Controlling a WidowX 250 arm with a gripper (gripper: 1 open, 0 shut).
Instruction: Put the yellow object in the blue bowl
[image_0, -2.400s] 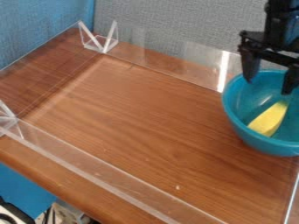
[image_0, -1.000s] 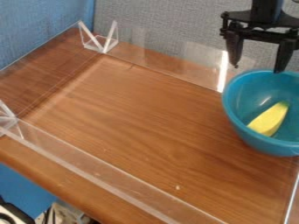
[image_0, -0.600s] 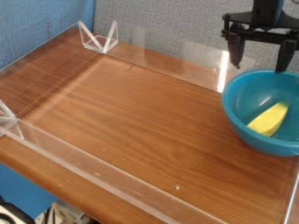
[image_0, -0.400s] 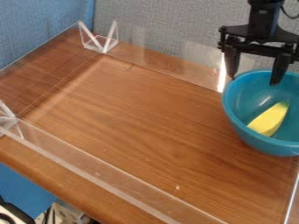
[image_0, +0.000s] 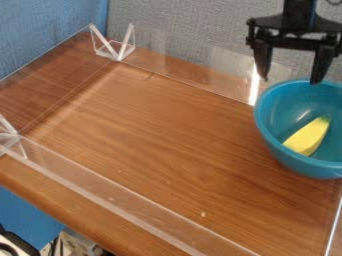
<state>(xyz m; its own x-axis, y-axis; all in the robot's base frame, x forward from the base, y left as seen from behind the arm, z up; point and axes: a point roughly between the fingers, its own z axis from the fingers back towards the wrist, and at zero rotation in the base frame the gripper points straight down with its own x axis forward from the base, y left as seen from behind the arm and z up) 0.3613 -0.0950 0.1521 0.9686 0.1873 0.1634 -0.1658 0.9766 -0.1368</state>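
I'm looking at the blue bowl (image_0: 299, 128) sitting at the right side of the table (image_0: 147, 130), and the yellow object (image_0: 309, 134) is lying inside it, low toward the front-left side, with one end toward the rim and the other toward the floor of the bowl. Nothing else is in there with it that I can see. The bowl is round, deep and glossy, smooth like plastic, teal-blue, and its right edge runs out of my picture. The yellow piece is short and slightly curved, bright yellow, far smaller than the bowl's width; I can't make out any finer surface detail on it.

My gripper (image_0: 290, 72) hangs above the bowl's back rim, pointing downward, black, with its two fingers (image_0: 262, 62) spread wide apart and nothing between them. It is clear of the bowl and clear of the yellow piece.

The table is polished brown wood with visible grain and a soft sheen. A low clear wall (image_0: 74, 172) of see-through plastic runs around it, with triangular clear braces (image_0: 112, 44) at the back corner and another at the left edge. Behind it all is a blue-grey textured backdrop (image_0: 187, 25). I see no labels or writing anywhere.
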